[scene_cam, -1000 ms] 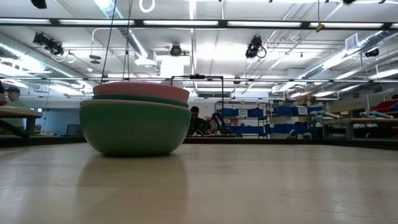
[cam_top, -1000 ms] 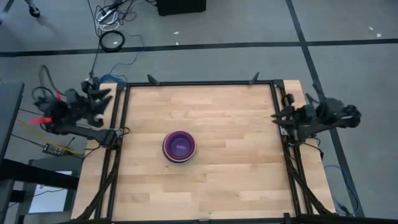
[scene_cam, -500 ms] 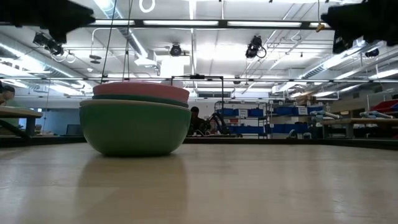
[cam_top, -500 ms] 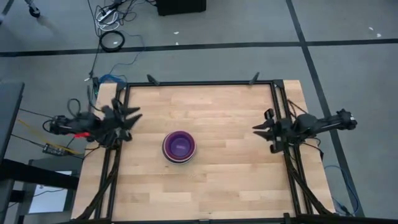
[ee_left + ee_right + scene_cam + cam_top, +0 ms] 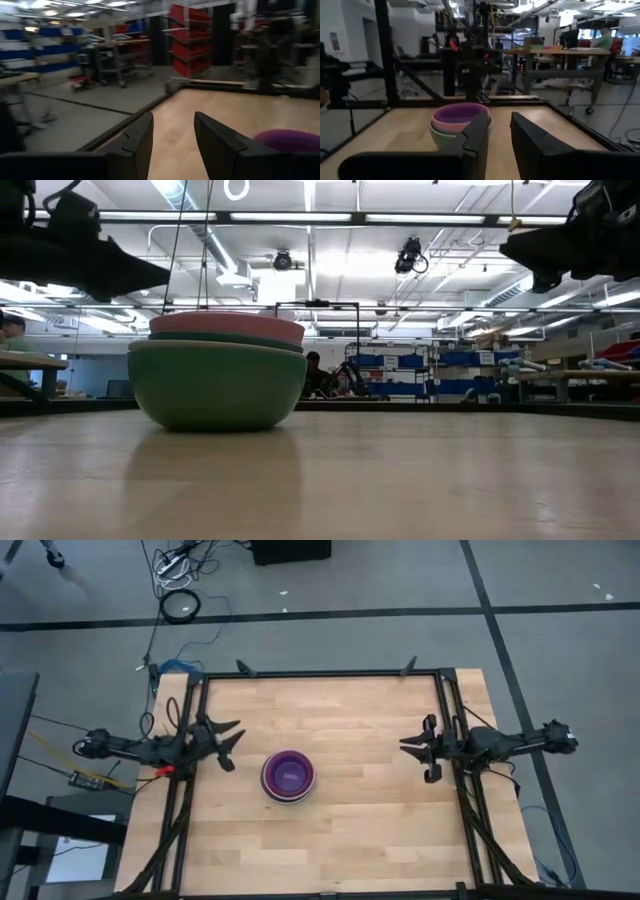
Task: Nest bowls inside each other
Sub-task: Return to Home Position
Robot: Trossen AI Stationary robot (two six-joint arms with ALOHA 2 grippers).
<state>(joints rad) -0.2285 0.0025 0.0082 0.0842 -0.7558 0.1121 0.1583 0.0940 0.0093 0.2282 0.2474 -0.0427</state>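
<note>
One stack of nested bowls (image 5: pixel 289 776) rests by its base on the wooden table (image 5: pixel 360 830), left of the middle. From above the purple inside shows, with the rims of the other bowls around it. In the low view the bowls (image 5: pixel 217 385) read sage green below, teal, then pink at the rim. My left gripper (image 5: pixel 233 745) hovers open over the table's left edge, pointing level past the stack, a short way left of it. My right gripper (image 5: pixel 412 749) hovers over the right edge, farther from the stack, its fingers a little apart with nothing between them. In the right wrist view the bowls (image 5: pixel 457 119) stand ahead of my right gripper (image 5: pixel 499 117).
Black frame rails (image 5: pixel 320 673) run round the tabletop, and both arms reach in across the side rails. Bare wood lies on every side of the stack. Cables and a coil (image 5: pixel 180 605) lie on the floor beyond the far edge. People sit far off in the room.
Both arms have unfolded from their places outside the side rails and come down. My left gripper has swung in toward the table's right, to near the stack. My right gripper has swung in toward the table's left. The bowls have kept still.
</note>
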